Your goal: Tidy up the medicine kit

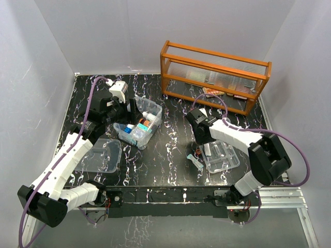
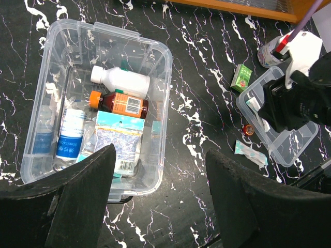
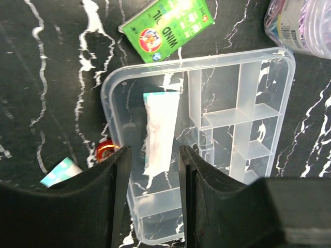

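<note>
Left wrist view: left jaws spread wide, empty, right above medicine kit (image 2: 72,41); inside it 3 bottles (image 2: 121,80), 1 packet (image 2: 119,139). Right jaws parted, 1 white sachet (image 3: 160,129) lying betw. them in 1 divided tray (image 3: 222,88); 1 green box (image 3: 165,26) just beyond tips. Black white-veined desk (image 1: 170,150), pale walls (image 1: 119,31), 1 orange rack (image 1: 214,75).
</note>
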`<state>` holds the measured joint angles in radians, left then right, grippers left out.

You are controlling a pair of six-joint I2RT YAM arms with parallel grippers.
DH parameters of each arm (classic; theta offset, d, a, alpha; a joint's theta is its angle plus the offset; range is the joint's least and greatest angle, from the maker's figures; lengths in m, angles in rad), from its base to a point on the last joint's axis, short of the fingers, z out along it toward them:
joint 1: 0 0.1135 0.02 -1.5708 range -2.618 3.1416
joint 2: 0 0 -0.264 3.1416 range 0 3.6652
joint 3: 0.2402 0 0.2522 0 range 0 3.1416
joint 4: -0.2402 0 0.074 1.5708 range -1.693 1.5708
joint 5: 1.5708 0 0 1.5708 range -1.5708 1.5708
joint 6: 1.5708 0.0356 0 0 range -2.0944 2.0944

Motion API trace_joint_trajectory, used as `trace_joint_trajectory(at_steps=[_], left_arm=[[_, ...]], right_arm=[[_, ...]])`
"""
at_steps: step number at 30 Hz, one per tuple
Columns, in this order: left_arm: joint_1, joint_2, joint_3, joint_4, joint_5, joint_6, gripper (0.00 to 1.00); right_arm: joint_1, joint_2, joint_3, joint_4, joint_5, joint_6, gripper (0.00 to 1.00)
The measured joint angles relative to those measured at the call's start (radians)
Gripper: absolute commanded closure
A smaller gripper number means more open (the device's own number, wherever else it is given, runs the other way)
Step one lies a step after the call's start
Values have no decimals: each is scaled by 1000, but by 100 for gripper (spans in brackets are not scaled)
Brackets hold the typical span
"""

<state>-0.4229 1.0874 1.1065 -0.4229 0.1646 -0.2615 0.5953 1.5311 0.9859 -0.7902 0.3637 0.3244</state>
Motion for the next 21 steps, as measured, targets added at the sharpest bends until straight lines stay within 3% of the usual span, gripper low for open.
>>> trace_joint_trajectory(at_steps=[10,16,21], left_arm=[[0,0,5,3,0,3,31],[0,0,5,4,0,3,31],[0,0,5,4,0,3,31]], right_arm=[[62,-93,7,-21,-116,72,47],[223,-92,7,-66,-128,114,48],[255,-73,-5,-76,-157,140,52]])
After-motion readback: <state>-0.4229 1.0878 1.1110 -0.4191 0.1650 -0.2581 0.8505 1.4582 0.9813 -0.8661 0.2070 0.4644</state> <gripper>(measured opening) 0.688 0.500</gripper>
